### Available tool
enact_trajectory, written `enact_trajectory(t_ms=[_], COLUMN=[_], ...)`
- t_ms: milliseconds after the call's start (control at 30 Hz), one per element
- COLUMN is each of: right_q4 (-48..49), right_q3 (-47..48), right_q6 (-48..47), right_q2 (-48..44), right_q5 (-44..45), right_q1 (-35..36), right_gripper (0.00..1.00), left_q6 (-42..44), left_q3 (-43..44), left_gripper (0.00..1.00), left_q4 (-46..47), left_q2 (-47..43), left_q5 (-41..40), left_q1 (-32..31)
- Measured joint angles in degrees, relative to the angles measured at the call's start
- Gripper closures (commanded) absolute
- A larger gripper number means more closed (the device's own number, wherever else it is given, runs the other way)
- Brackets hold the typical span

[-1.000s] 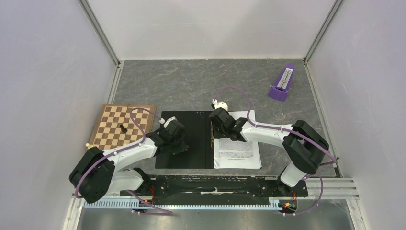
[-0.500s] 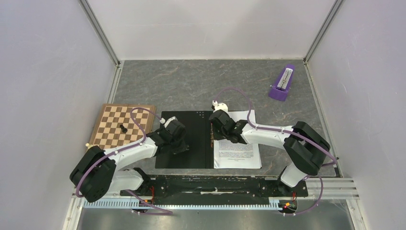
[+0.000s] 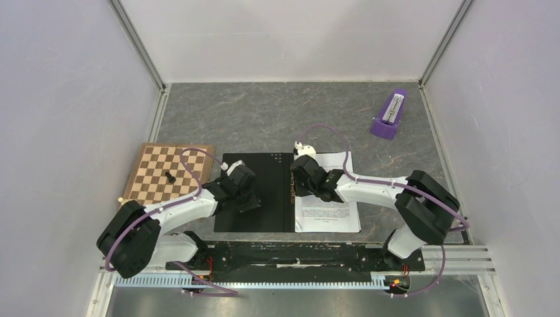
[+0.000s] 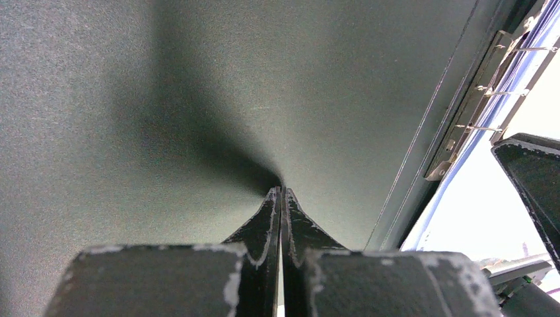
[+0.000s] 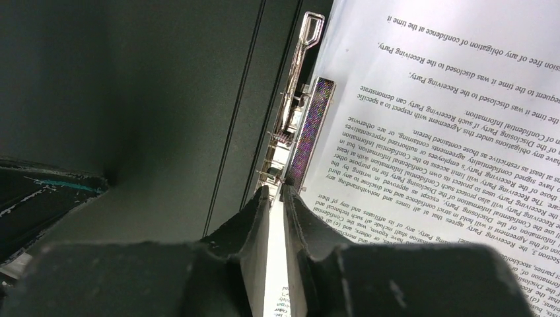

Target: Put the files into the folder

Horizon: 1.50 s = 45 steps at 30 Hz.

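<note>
Frame centre: folder (image 3: 261,218) open flat, files (image 3: 328,214) on right half. Left gripper (image 4: 282,191) closed, tips on black cover. Right gripper (image 5: 277,191) nearly closed at spine clip (image 5: 288,109); grip unclear.

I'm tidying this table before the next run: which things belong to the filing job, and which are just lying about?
For the job: the open folder, its metal clip, the printed papers.
Just lying about: the chessboard, the black chess piece on it, the purple metronome.
</note>
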Motion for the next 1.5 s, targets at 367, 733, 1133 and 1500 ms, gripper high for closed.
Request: enact_trajectory(t_ms=[367,733,1133,1500], right_q4=[-4.37,-5.79,-6.03,-3.37], right_q3=[1.18,6.6,6.6,3.28], right_q6=[-0.5,-1.84,-2.1,-1.18], right_q2=[-0.52,5.4,5.64,3.28], right_q5=[2.4,4.2,4.94,3.41], right_q1=[0.0,-0.09,-0.07,-0.09], right_gripper=[0.67,0.68,0.85,0.89], left_q6=[0.0,0.0,0.0,0.0], left_q3=[0.0,0.0,0.0,0.17], left_gripper=[0.97,0.97,0.97,0.97], left_q4=[0.04,0.0,0.0,-0.07], left_q2=[0.02,0.0,0.0,0.33], left_q5=[-0.02,0.07,0.15,0.57], left_q1=[0.02,0.28,0.37,0.66])
